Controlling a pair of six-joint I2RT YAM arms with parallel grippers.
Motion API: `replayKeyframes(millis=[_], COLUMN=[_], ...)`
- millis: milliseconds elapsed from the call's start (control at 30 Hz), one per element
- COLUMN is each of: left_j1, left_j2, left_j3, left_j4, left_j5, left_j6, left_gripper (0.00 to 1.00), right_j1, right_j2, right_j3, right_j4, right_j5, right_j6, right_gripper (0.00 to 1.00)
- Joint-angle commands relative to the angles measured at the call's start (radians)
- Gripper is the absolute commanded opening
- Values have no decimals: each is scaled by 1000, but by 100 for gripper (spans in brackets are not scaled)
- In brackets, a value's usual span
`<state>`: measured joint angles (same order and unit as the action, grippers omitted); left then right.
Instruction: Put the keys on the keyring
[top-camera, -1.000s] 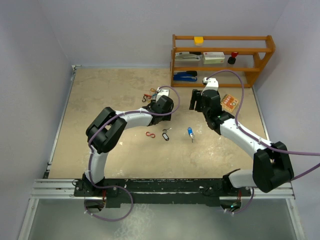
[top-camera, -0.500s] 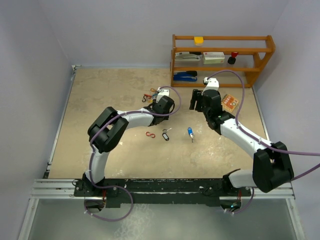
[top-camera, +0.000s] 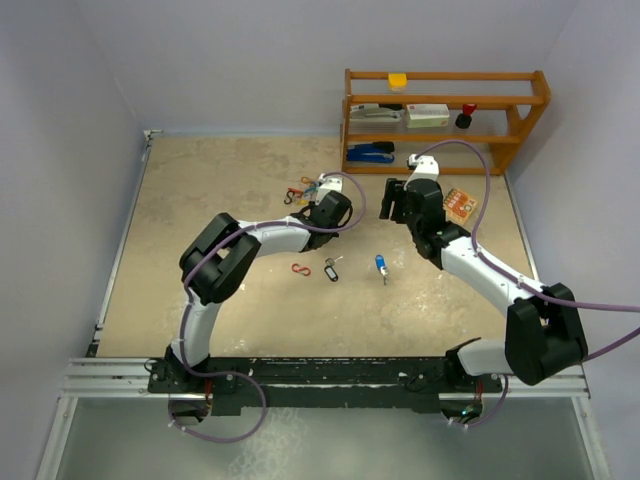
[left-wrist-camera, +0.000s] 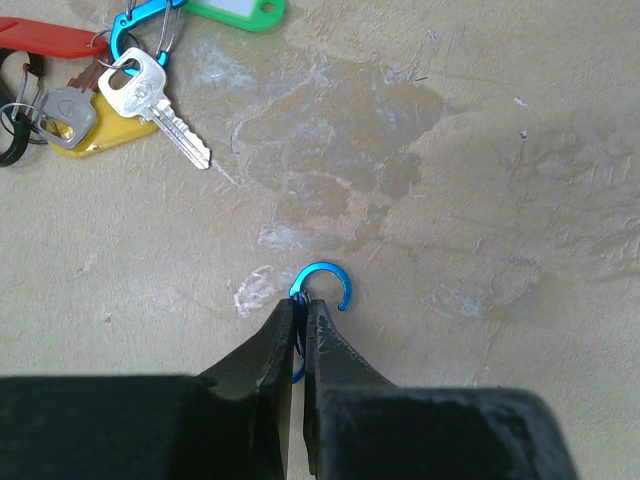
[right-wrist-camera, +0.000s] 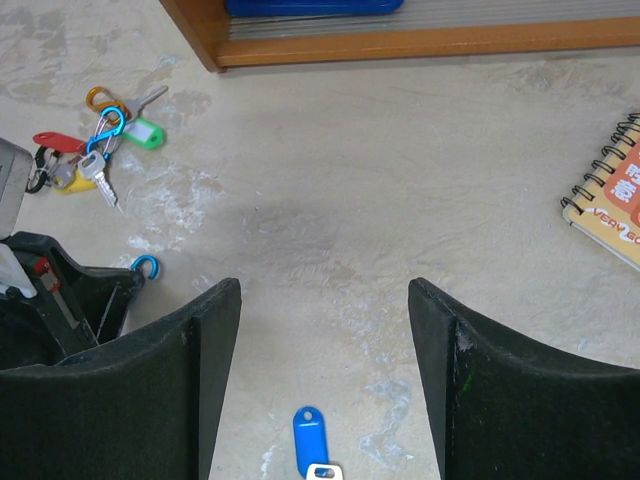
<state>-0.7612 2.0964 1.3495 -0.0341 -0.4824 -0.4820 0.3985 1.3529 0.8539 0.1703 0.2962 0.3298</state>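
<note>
A silver metal key (left-wrist-camera: 150, 100), bunched with red, yellow and green plastic tags, is seen ahead and left of the left gripper (left-wrist-camera: 300, 308). Its jaws are clamped on a blue metal hook clip (left-wrist-camera: 322, 266) (only the curved end shows). A blue-tagged key (right-wrist-camera: 310, 450) is framed between the wide-apart jaws of the right gripper (right-wrist-camera: 322, 292).

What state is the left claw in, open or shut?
Shut: the left gripper pinches the blue clip, its fingers nearly touching.

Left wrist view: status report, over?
Left gripper shut on blue clip. Right gripper open, empty. Blue-tagged key loose; key bunch apart from clip. Nothing between.
</note>
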Motion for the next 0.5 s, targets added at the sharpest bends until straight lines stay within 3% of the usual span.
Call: replayKeyframes(millis=[0,167,267,467], left_j1=[-6,-2,19,157], left_j2=[-14,-79,-132,-268], left_j3=[12,0,-6,-88], left_j4=[-28,-50,-73,-46], left_j5=[-19,-56,-71,8], left_j6=[13,33,45,14], left_gripper=[0,0,0,0], right_j1=[-4,-4,-1,14], right_j2=[-15,12,70,149], right_j3=[2,32,122,196], right_j4=[32,14,-90,-177], right_j5=[-7,-80,-199,-371], right_j6=[7,-59,-111,-135], right_gripper=[70,67,64,63])
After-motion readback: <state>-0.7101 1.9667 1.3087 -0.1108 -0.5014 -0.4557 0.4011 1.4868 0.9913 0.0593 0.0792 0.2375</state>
